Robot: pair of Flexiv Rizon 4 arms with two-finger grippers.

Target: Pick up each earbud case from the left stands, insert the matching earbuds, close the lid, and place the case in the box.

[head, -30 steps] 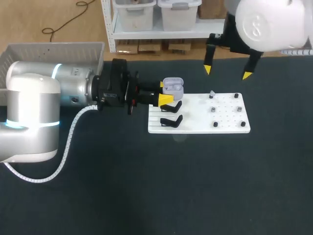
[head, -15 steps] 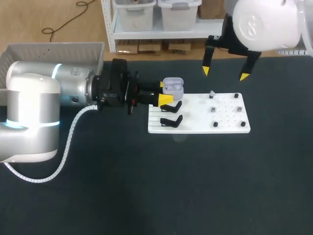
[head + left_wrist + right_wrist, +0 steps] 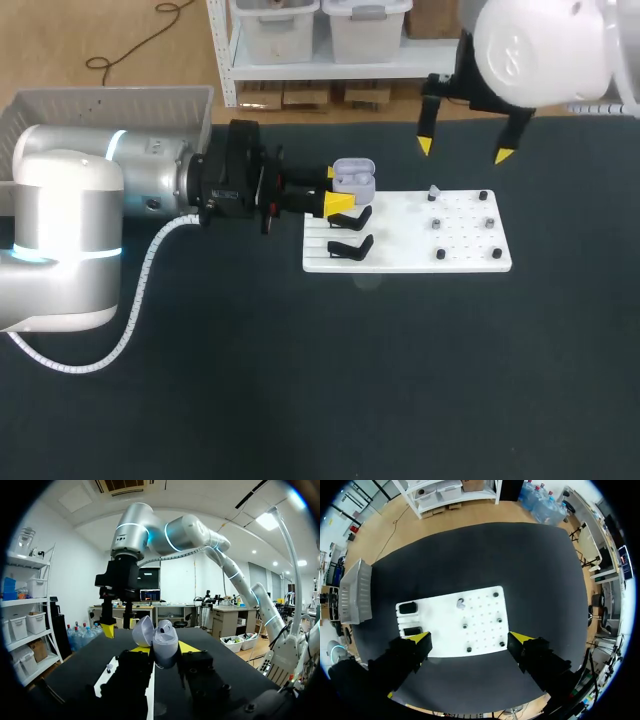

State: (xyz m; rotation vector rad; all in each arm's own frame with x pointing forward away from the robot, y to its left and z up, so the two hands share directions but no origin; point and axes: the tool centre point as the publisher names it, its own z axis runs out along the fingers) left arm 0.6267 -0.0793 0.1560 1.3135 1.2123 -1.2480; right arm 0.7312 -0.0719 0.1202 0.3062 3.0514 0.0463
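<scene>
Left claw [image 3: 337, 188] tight on open earbud case [image 3: 353, 177]; right claw [image 3: 464, 150] agape above white board [image 3: 470, 250].

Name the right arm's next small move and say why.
Probably lower the right gripper toward the earbud on the board. The left gripper is shut on the case with its lid open, ready to be filled, while the right gripper hangs open and empty, high above the board.
</scene>
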